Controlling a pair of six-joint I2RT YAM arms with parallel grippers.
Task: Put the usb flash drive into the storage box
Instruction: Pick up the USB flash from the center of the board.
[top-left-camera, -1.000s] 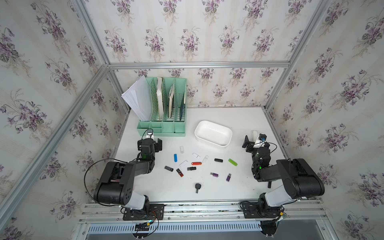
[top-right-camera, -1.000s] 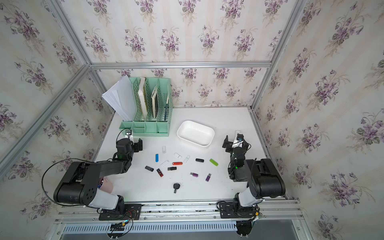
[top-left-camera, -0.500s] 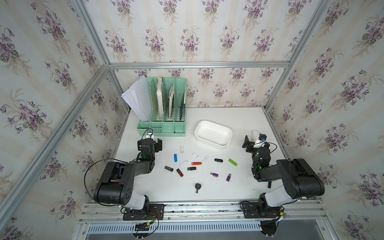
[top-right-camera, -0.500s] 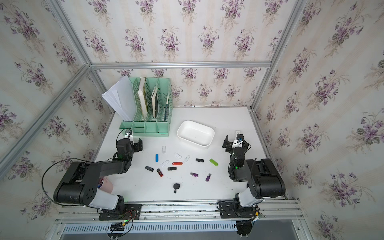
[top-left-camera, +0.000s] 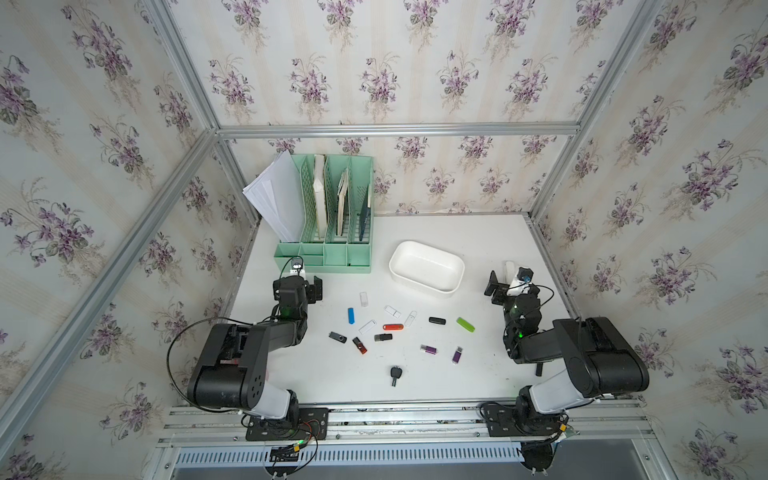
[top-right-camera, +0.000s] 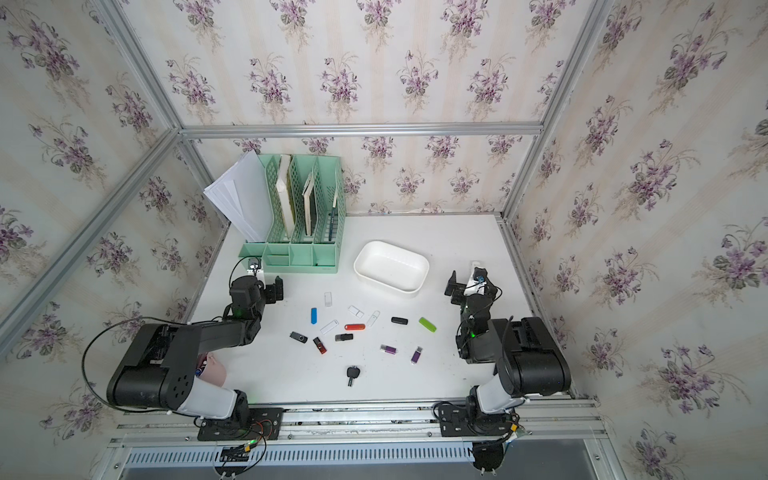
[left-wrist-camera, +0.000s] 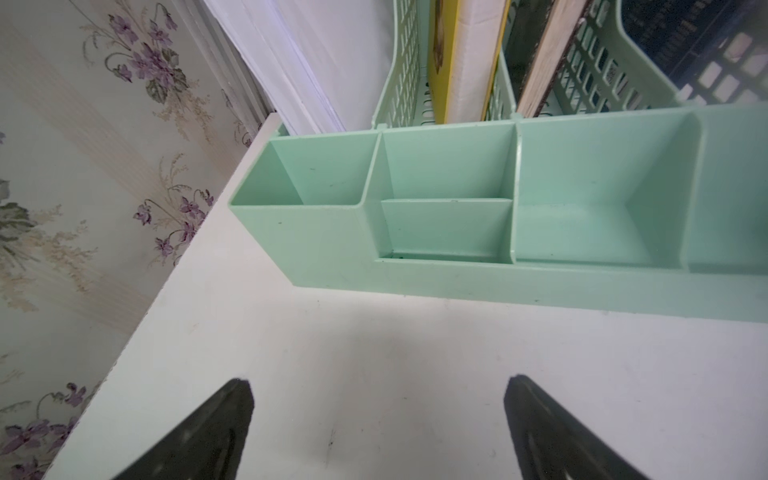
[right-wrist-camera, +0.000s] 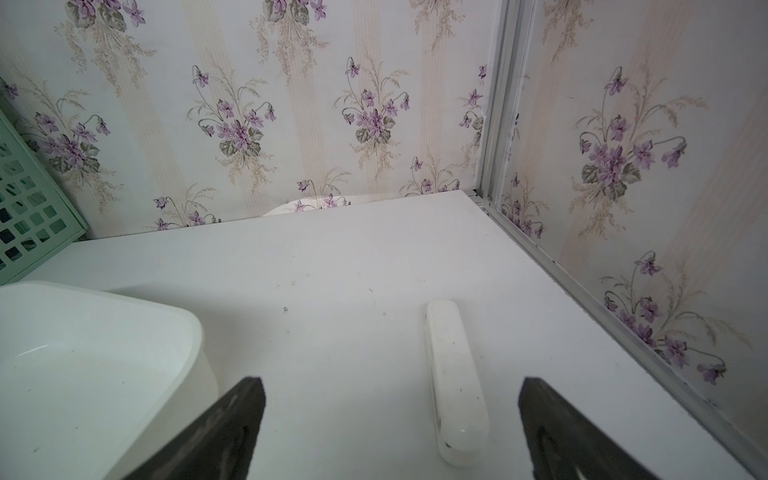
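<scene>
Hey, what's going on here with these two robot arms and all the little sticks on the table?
The robot is meant to put the USB flash drives into the white storage box. Right now nothing is being handled: its left gripper and right gripper are both open and empty, one at each side of the table. The drives lie scattered across the middle, and the box behind them looks empty. A green desk organizer stands at the back.
</scene>
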